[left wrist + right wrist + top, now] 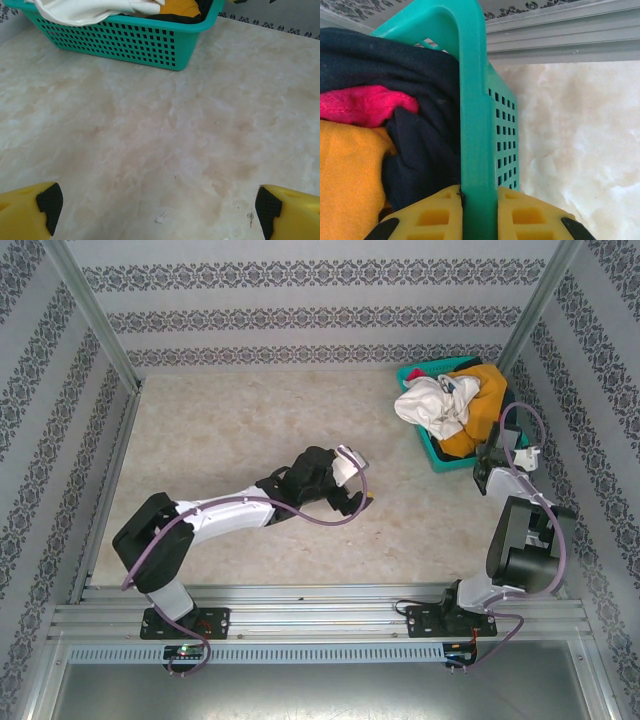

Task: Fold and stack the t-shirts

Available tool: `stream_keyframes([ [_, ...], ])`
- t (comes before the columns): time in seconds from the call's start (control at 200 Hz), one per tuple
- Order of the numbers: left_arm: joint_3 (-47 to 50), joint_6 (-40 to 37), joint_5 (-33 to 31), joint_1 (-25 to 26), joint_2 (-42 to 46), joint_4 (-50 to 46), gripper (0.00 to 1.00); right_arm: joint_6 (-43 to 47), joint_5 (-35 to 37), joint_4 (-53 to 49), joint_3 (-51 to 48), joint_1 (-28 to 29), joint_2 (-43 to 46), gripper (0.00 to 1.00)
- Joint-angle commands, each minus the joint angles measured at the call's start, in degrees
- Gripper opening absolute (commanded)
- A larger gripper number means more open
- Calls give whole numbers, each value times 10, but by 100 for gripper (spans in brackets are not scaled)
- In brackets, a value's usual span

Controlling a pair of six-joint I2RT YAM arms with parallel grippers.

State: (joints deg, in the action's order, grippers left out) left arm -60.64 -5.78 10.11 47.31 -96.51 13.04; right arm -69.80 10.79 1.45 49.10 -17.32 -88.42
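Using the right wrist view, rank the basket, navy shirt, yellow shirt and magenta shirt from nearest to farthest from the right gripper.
1. The basket: its rim is pinched in the right gripper.
2. The navy shirt and yellow shirt: both inside the basket, just left of the gripper; too close to call.
3. The magenta shirt: farther back, between navy folds, above the yellow.

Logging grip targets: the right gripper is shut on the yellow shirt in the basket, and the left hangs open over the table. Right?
No: the right gripper is shut on the edge of the basket, not the yellow shirt; the right wrist view shows it. The left gripper does hang open over the table.
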Motion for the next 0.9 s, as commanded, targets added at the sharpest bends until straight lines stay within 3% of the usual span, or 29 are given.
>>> stream_keyframes([
  [0.0,-14,35,15,9,-12,57,100,-31,40,12,25,-15,-29,0],
  [0.894,-66,47,21,10,-85,38,100,-59,40,34,100,-38,-134,0],
])
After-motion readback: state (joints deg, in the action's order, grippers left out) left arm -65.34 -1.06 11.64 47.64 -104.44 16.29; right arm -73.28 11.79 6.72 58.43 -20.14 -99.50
